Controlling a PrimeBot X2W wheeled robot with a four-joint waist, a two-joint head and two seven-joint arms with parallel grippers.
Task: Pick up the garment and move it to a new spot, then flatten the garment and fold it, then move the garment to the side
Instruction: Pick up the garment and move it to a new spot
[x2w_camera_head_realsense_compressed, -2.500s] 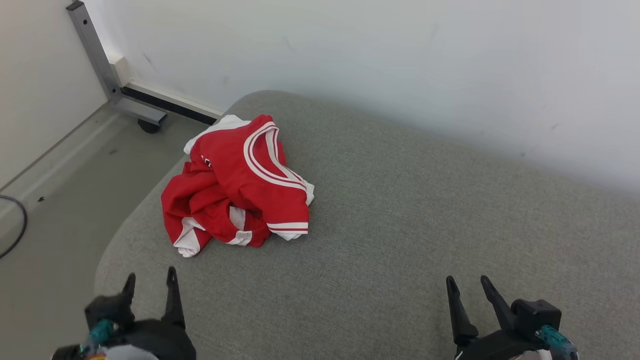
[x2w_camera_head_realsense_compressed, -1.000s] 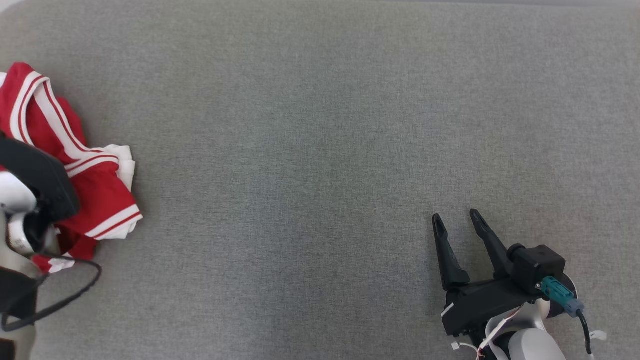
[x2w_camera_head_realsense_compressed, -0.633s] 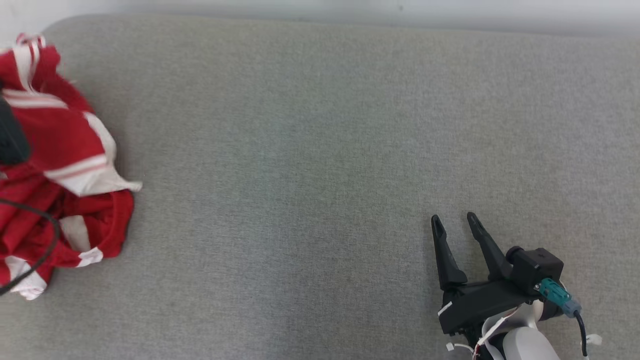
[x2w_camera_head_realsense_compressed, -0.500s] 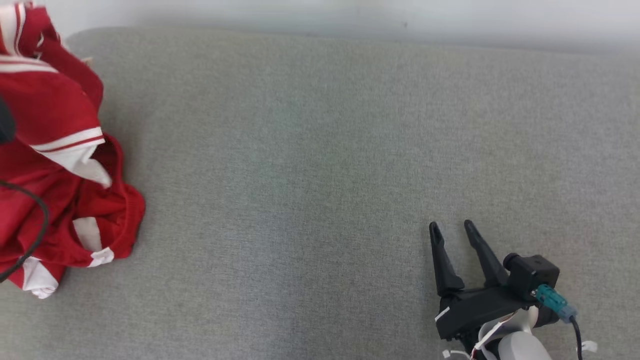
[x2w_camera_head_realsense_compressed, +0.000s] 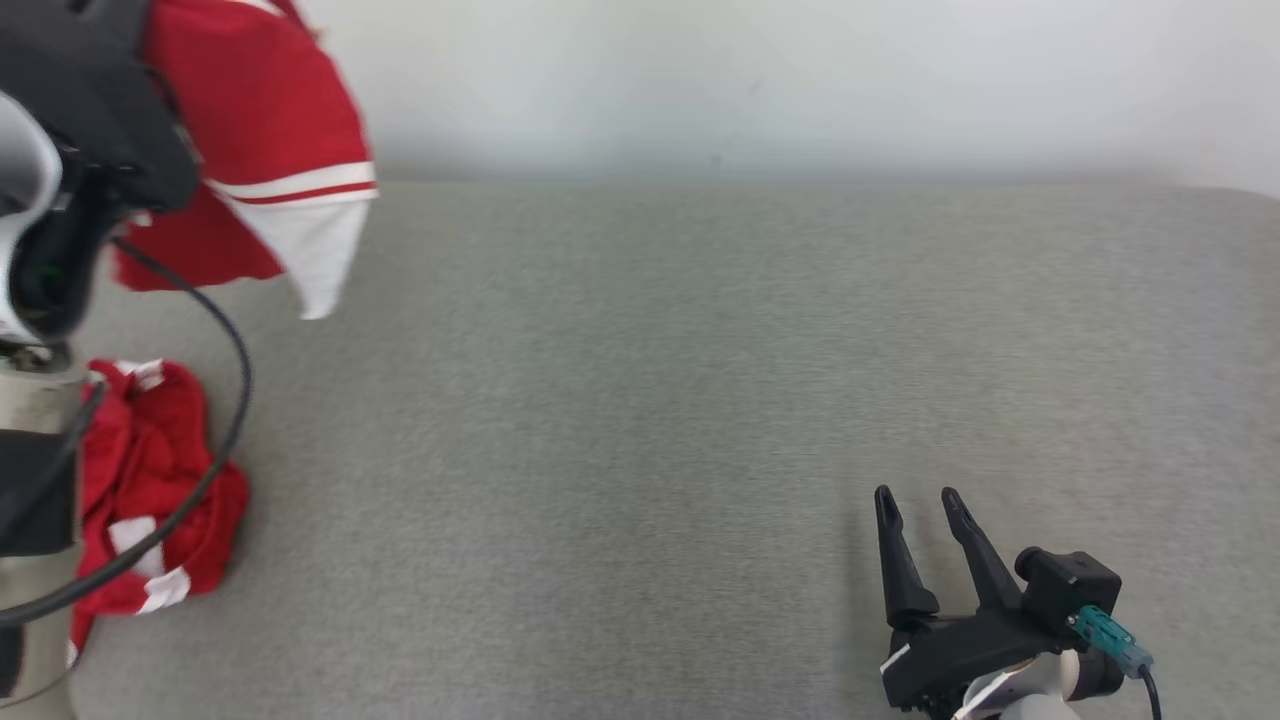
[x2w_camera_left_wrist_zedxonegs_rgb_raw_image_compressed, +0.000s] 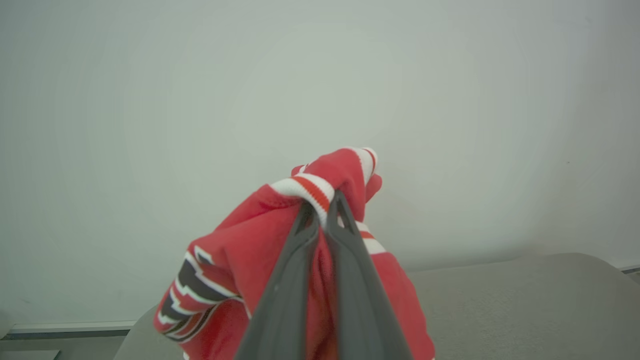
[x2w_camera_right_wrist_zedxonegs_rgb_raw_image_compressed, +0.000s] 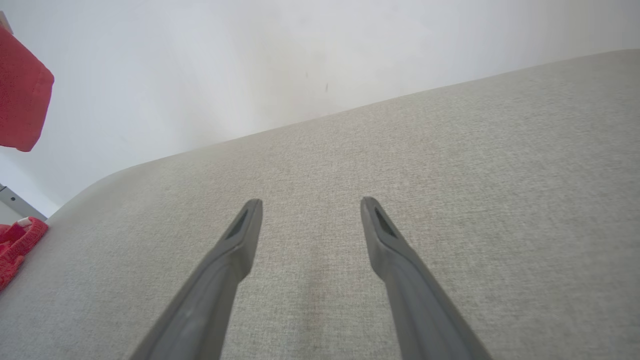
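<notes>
The garment (x2w_camera_head_realsense_compressed: 260, 130) is a red jersey with white and red striped trim. My left gripper (x2w_camera_left_wrist_zedxonegs_rgb_raw_image_compressed: 325, 205) is shut on a striped hem of it and holds it high at the upper left of the head view. Another red garment lies bunched on the grey cushion (x2w_camera_head_realsense_compressed: 700, 400). In the left wrist view the red cloth (x2w_camera_left_wrist_zedxonegs_rgb_raw_image_compressed: 240, 260) drapes around both fingers. My right gripper (x2w_camera_head_realsense_compressed: 915, 495) stands open low over the cushion at the lower right, with nothing between its fingers (x2w_camera_right_wrist_zedxonegs_rgb_raw_image_compressed: 240, 235). The right wrist view catches the jersey (x2w_camera_right_wrist_zedxonegs_rgb_raw_image_compressed: 20, 110) far off at its left edge.
A pale wall (x2w_camera_head_realsense_compressed: 800, 80) runs right behind the cushion's far edge. The cushion's rounded left corner (x2w_camera_right_wrist_zedxonegs_rgb_raw_image_compressed: 80, 195) drops to the floor. A black cable (x2w_camera_head_realsense_compressed: 225, 400) loops from my left arm in front of the cloth.
My left gripper has lifted the jersey off the cushion, while another red garment stays behind. The head view tilted up, bringing the wall in. The right gripper stayed open but moved.
</notes>
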